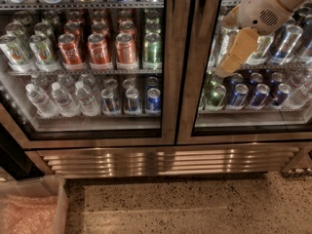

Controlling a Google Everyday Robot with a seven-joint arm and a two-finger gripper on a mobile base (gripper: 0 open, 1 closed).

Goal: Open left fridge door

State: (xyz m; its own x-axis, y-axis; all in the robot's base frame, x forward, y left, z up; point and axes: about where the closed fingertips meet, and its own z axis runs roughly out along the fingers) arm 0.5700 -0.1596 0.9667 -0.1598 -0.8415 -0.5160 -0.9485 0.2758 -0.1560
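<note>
The claw (pixel 237 53) is hanging in the upper right of the frame, in front of the right door (pixel 253 126). Nothing is showing in its hold, and it is fully open. I am judging that it is placed there because the two doors are meeting at the centre of the frame. The edge to pull is probably near that seam, though no handle is showing clearly.

The claw is well apart from the left fridge door (pixel 92 67), which is filling the left and centre of the frame. This door is looking shut, with its brushed steel frame lying flush on the fridge (pixel 165 161) above the louvred base. Through its glass, red cans (pixel 97 50) are standing in rows on a wire shelf, labels facing outward for display. Clear water bottles (pixel 63 99) are standing on the shelf below, at the lower left of the glass.
</note>
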